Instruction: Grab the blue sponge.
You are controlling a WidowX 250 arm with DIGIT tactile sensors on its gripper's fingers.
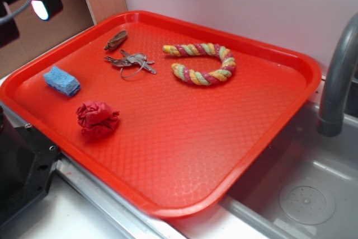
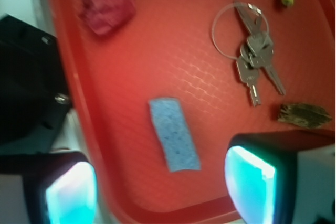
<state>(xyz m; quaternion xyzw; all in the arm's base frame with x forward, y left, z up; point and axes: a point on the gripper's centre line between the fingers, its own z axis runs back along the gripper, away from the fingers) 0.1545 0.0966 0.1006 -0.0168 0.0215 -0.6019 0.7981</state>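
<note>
While the end effector (image 2: pixel 160 187) hangs above the tray (image 1: pixel 268 155) with its two glowing fingertips (image 2: pixel 249 182) spread wide and nothing between them, the sponge (image 2: pixel 174 134) lies flat on the tray below, in the gap between the fingertips and untouched by either. In the exterior view the sponge (image 1: pixel 61 80) sits near the tray's left rim, with the red cloth ball (image 1: pixel 96 118) just beside it toward the front and apart from it. Further in, a bunch of keys (image 1: pixel 131 62) on a ring rests near the middle of the tray's back half, a small brown piece (image 1: pixel 116 40) close behind it. A striped rope toy (image 1: pixel 202 64), bent into a hook, lies to the right of the keys. The tray stands over a grey sink (image 1: pixel 302 194), beside a grey faucet (image 1: pixel 338 76).
</note>
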